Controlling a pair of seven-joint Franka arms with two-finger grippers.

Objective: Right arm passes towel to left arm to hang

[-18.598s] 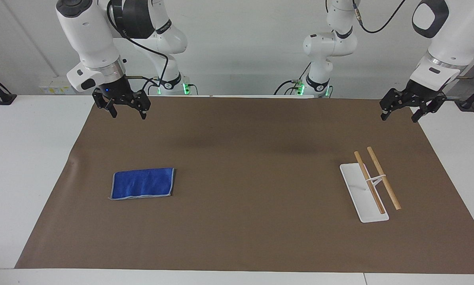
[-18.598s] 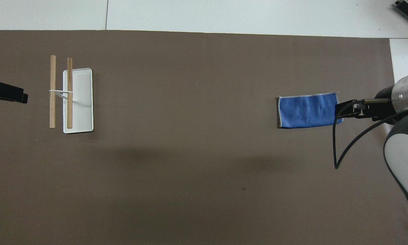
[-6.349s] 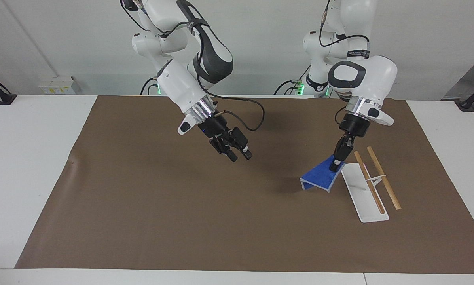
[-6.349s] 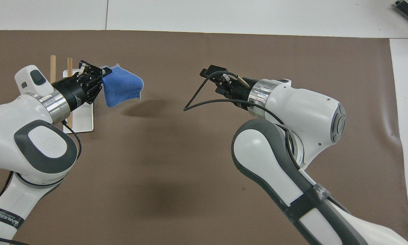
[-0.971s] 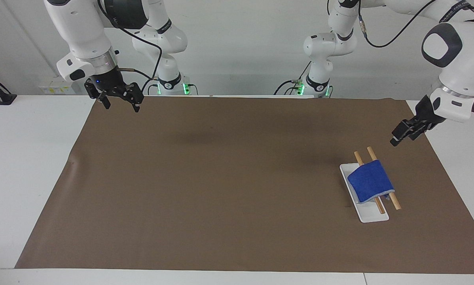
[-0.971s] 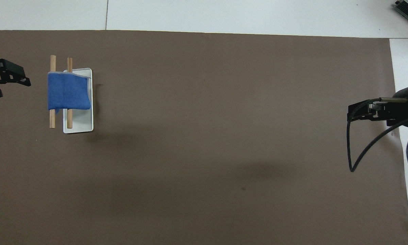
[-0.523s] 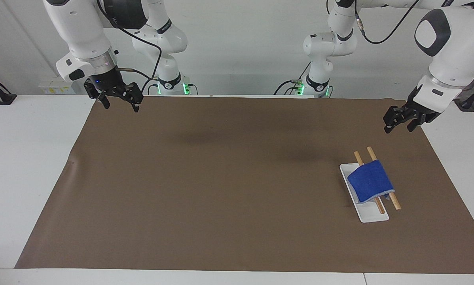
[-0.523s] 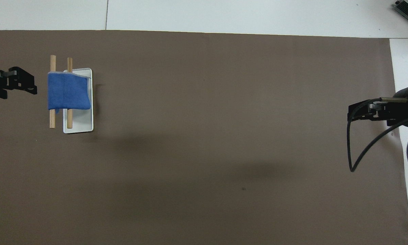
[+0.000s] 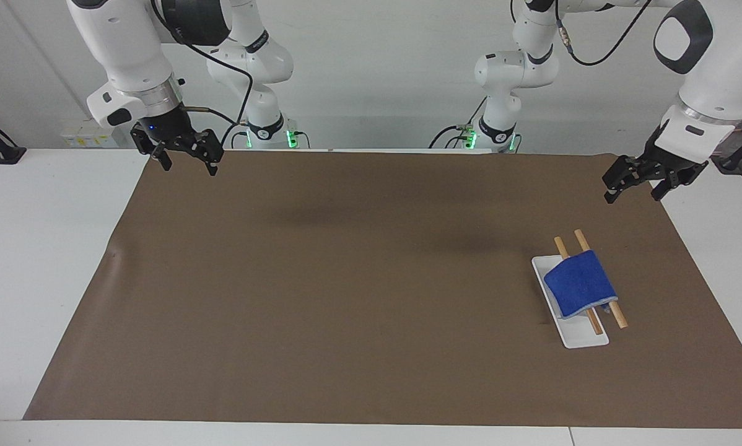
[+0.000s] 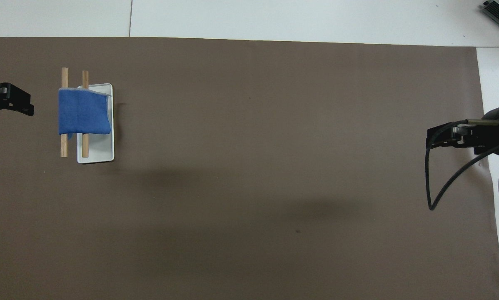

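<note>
Blue rectangular cloth towel [image 9: 580, 283] sits draped over both wooden rods of the white-based rack [image 9: 570, 309], lower right of the facing view, toward your left arm's end of the brown mat [image 9: 346, 279]. Your left gripper [image 9: 637, 188] hangs raised at the upper right of that view, over the mat's edge, wrist angled down, fingers spread apart, holding nothing. Your right gripper [image 9: 187, 163] hangs at the upper left over the mat's corner, pointing down, fingers wide apart, empty.

Facing camera looks toward the robots; overhead looks down; both share the mat [image 9: 346, 279].
</note>
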